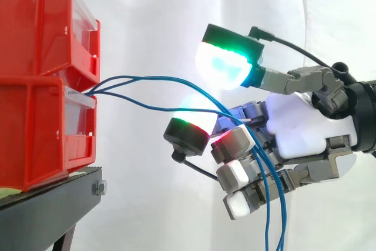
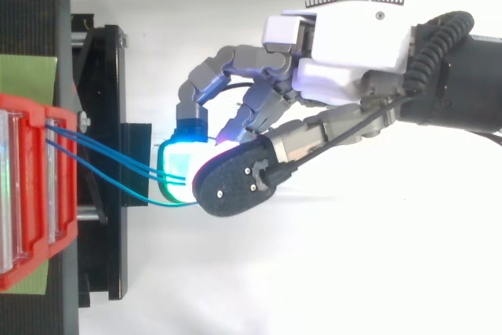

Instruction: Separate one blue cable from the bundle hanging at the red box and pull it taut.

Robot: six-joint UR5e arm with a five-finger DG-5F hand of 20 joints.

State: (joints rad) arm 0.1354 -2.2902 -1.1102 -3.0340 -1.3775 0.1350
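Thin blue cables (image 1: 153,77) come out of the gap between the two stacked red bins (image 1: 35,86) at the left, which sit on a black stand (image 1: 47,210). In the side view two strands rise in a shallow arc as they run right, and a third runs lower, dipping a little before it levels out. None of them looks quite straight. All of them reach the hand (image 1: 299,124), which comes in from the right, then bend over it and hang straight down past the bottom edge. The hand is loosely closed round the strands. The green and cyan thumb pad (image 1: 223,66) sits above them and the topmost finger's pad (image 1: 187,132) below, with a clear gap between the two pads. The low strand passes just over that finger's pad. The remaining fingers (image 1: 235,174) are curled in toward the palm, and the strands run down through their curl. From above, the cables (image 2: 102,149) run from the bins to the glowing pads, close together, well clear of the white curtain (image 1: 176,4)
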